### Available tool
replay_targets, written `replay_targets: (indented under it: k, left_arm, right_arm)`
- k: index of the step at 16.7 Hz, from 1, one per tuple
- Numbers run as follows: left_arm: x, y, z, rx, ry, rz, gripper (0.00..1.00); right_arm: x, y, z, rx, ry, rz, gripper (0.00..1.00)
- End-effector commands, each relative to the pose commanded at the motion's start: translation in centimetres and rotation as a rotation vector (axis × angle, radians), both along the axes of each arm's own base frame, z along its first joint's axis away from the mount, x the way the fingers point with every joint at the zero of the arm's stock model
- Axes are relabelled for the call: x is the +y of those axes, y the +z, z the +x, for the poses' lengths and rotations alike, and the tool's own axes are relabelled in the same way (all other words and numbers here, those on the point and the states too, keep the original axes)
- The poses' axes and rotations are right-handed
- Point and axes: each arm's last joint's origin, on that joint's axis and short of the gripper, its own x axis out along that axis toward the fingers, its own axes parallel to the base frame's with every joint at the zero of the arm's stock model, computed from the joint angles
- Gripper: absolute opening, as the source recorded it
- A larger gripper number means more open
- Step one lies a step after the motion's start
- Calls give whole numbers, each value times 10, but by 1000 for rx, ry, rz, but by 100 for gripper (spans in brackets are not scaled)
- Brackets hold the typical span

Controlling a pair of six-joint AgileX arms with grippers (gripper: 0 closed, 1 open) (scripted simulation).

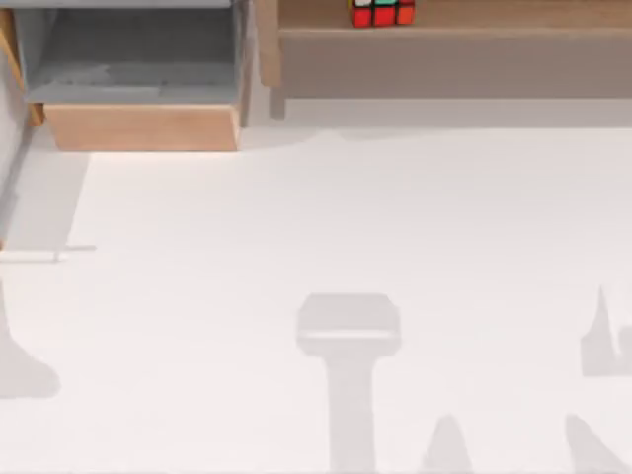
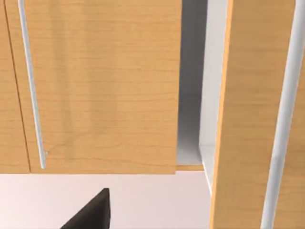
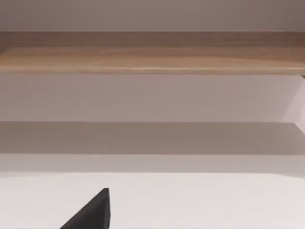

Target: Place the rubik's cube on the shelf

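Observation:
The rubik's cube (image 1: 382,12), with red, green and white squares, rests on the shelf (image 1: 454,61) at the back of the table, right of centre, cut off by the top view's upper edge. Nothing is touching it. The shelf's wooden ledge (image 3: 152,52) runs across the right wrist view, some way off. A dark part of my right gripper (image 3: 93,214) juts in low over the white table, well short of the shelf. In the left wrist view a dark part of my left gripper (image 2: 93,214) faces wooden cabinet doors.
A grey-lined box compartment with a wood front (image 1: 143,126) stands at the back left. Wooden cabinet doors (image 2: 100,86) with silver bar handles (image 2: 31,86) leave a narrow gap between them. Arm shadows lie on the white table (image 1: 316,227) near its front edge.

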Motion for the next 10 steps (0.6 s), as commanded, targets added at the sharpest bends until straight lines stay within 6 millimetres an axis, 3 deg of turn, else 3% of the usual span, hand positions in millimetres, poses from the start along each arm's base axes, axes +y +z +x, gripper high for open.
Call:
replay_targets:
  k: [6,10]
  left_arm:
    - [-1,0,1,0,-2,-1,100]
    - [0,0,21,0,0,0,100]
  right_arm:
    - [0,0,0,0,0,0,100]
    - [0,0,0,0,0,0,100]
